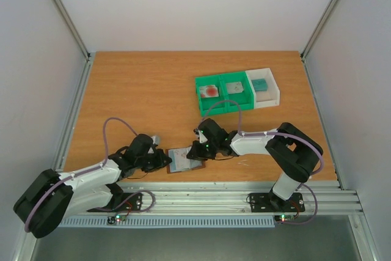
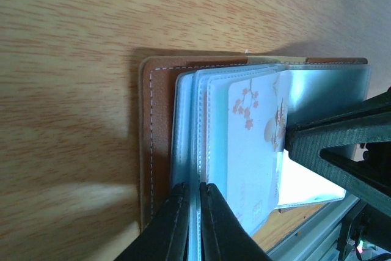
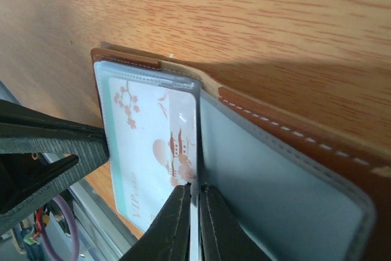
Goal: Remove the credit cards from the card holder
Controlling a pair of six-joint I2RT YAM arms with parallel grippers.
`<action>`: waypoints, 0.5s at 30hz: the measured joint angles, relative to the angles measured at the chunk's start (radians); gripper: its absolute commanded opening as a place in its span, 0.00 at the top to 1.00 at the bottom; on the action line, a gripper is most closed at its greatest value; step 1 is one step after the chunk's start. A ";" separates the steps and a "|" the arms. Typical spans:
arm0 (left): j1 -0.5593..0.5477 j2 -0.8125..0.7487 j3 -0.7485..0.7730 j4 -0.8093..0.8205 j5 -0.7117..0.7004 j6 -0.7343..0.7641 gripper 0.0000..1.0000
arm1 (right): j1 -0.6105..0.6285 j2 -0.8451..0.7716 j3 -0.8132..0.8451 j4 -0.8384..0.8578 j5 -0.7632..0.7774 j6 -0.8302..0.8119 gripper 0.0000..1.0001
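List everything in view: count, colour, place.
table: 1, wood-brown, underneath
green tray: 1, two compartments, far centre-right
white tray: 1, right of green tray
red-blot card: 1, pale, green tray's left compartment
grey card: 1, green tray's right compartment
teal card: 1, in white tray
card holder: 1, brown, open, near edge
printed card: 1, pale, orange print, in holder's sleeve
left end effector: 1, black, shut on holder sleeve
right end effector: 1, black, shut on printed card's edge

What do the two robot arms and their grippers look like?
Both arms have white tube links between bulky black joints: left arm, right arm. A greyish-purple cable loops along each. Small green base lights glow. The left gripper and right gripper have slim, black, tapered fingers.
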 measured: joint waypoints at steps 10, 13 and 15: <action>-0.001 -0.016 -0.016 -0.003 -0.010 -0.014 0.91 | 0.000 0.023 0.000 0.036 -0.023 0.013 0.84; -0.001 -0.016 -0.016 -0.003 -0.011 -0.016 0.91 | 0.000 0.032 0.000 0.045 -0.030 0.014 0.86; -0.001 -0.016 -0.016 -0.003 -0.011 -0.018 0.91 | -0.001 0.037 0.001 0.052 -0.034 0.015 0.91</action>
